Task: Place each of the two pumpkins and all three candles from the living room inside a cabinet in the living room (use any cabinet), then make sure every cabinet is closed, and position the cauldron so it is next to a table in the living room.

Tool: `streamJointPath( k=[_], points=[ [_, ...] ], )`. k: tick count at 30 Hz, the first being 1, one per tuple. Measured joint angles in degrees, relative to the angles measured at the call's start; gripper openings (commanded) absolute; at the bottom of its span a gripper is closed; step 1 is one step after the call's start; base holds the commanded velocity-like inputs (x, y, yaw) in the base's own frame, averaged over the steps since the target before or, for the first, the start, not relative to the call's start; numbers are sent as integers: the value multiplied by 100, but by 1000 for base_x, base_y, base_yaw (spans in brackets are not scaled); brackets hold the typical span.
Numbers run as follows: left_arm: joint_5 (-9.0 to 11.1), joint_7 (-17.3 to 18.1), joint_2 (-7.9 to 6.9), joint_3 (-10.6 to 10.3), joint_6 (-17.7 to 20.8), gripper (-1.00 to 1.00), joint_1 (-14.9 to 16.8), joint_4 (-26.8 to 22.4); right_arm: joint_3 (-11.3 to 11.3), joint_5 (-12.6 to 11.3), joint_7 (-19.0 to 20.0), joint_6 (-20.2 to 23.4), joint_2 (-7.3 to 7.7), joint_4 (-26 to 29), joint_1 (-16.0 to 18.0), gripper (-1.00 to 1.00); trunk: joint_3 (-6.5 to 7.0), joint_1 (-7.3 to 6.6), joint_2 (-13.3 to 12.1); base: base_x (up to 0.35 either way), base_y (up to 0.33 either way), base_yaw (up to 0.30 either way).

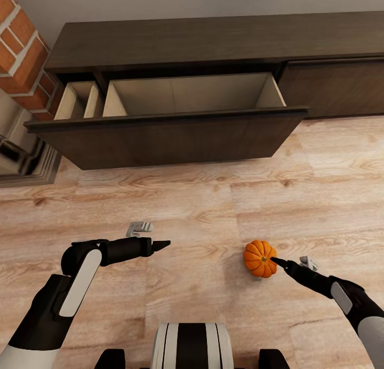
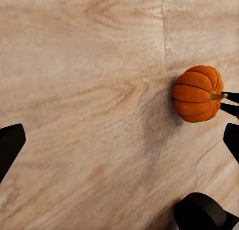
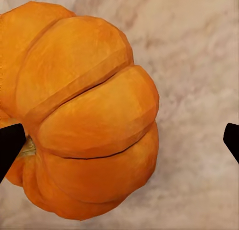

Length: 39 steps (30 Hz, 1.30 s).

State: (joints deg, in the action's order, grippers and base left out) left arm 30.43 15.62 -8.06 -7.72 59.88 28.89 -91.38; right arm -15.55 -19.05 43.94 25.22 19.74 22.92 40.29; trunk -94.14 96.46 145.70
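My right end effector (image 1: 278,261) is spread wide, one fingertip (image 3: 10,147) at the pumpkin's (image 1: 260,258) stem, gripping nothing. The pumpkin sits upright on the wood floor (image 1: 213,198), stem up. My left end effector (image 1: 161,244) hangs open over the floor, empty.

Place: a home living room, rendered in a simulator.
Floor (image 1: 213,198): pale wood planks with visible grain.
Cabinet (image 1: 213,43): long, low, dark-brown wood unit at 12 o'clock against a plain wall, one drawer pulled open.
Fireplace (image 1: 21,54): red brick surround at 10 o'clock.
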Motion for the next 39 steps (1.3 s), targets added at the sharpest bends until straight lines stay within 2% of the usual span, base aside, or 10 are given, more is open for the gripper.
streamJointPath(
  k=[2, 14, 16, 18, 26, 31, 38, 39],
  points=[
    [-3, 0, 0, 1, 0, 100, 0, 0, 20, -34, 6, 9, -6, 4, 2, 100, -43, 5, 3, 0, 0, 0],
    [0, 0, 0, 1, 0, 100, -5, -1, 60, -57, 8, -2, -96, 8, 5, 100, -44, 4, 3, 0, 0, 0],
    [-3, 0, -1, 2, 0, 100, -8, -2, 21, -164, 95, 29, -150, 27, 12, 100, -87, 9, 6, 0, 0, 0],
    [0, 0, -1, 1, 0, 100, -9, -1, 49, -115, 278, 18, -197, 15, 51, 100, -110, 12, 7, 0, 0, 0],
    [1, 0, -1, 1, 0, 100, -10, -1, 59, -119, 298, 15, -274, 16, 158, 100, -110, 11, 7, 0, 0, 0],
    [0, 0, 0, 1, 0, 100, -9, 0, 255, -104, 335, 15, -283, 16, 257, 100, -110, 12, 7, 0, 0, 0],
    [0, 0, -1, 1, 0, 100, -10, -1, 381, -97, 298, 15, -315, 6, 357, 100, -110, 12, 7, 0, 0, 0],
    [1, 0, -1, 1, 0, 100, -10, -1, 398, -90, 303, 15, -328, 6, 359, -100, -110, 12, 7, 0, 0, 0]
  ],
)
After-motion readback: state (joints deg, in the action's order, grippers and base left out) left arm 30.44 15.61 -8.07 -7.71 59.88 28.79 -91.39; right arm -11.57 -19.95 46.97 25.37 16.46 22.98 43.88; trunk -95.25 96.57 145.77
